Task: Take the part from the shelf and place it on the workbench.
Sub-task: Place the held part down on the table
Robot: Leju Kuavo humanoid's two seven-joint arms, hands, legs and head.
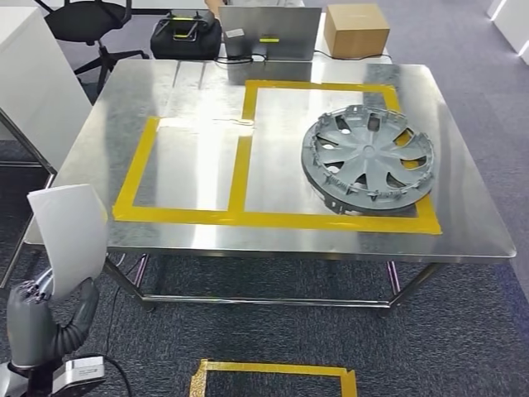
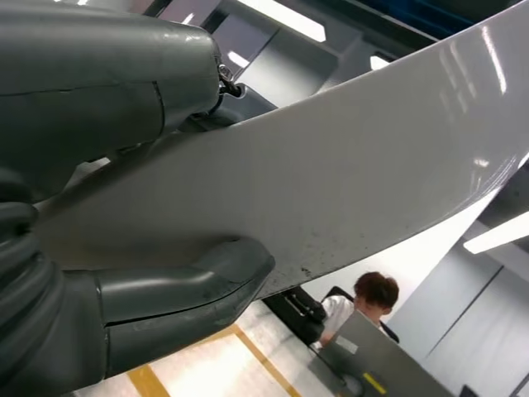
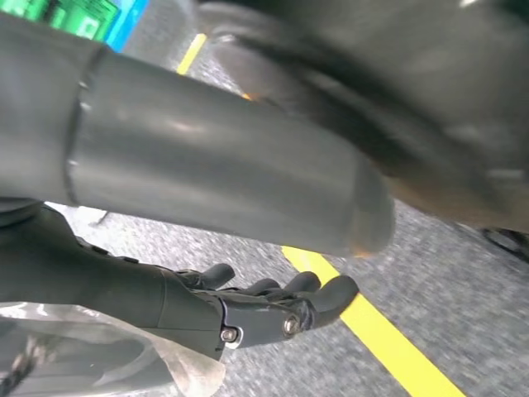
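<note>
The fingers [image 2: 206, 83] of our left hand [image 1: 37, 318] are clamped on the part [image 1: 69, 231], a pale grey curved panel: in the left wrist view the thick thumb [image 2: 187, 294] presses one face of the panel and the darker fingers press the other. In the head view we hold the part upright at the lower left, beside the near left corner of the counter [image 1: 187, 91] and above the grey carpet, so it is not resting on the counter. Our right hand [image 3: 250, 310] hangs over the carpet near a yellow floor line [image 3: 387, 343]; its fingers are stretched out side by side, only slightly curled, with nothing between them and the thumb [image 3: 225, 165]. The counter is a shiny steel top marked with yellow tape [image 1: 240, 169] into two rectangles side by side. A grey wheel cover [image 1: 368, 157] lies flat in the right rectangle, its edge overlapping the tape on the right. At the far edge of the counter we see a grey laptop [image 1: 269, 33], a black case [image 1: 185, 37] and a cardboard box [image 1: 357, 29]. A black office chair [image 1: 93, 21] stands beyond the far left corner. In the left wrist view a person [image 2: 359, 302] sits behind the laptop.
</note>
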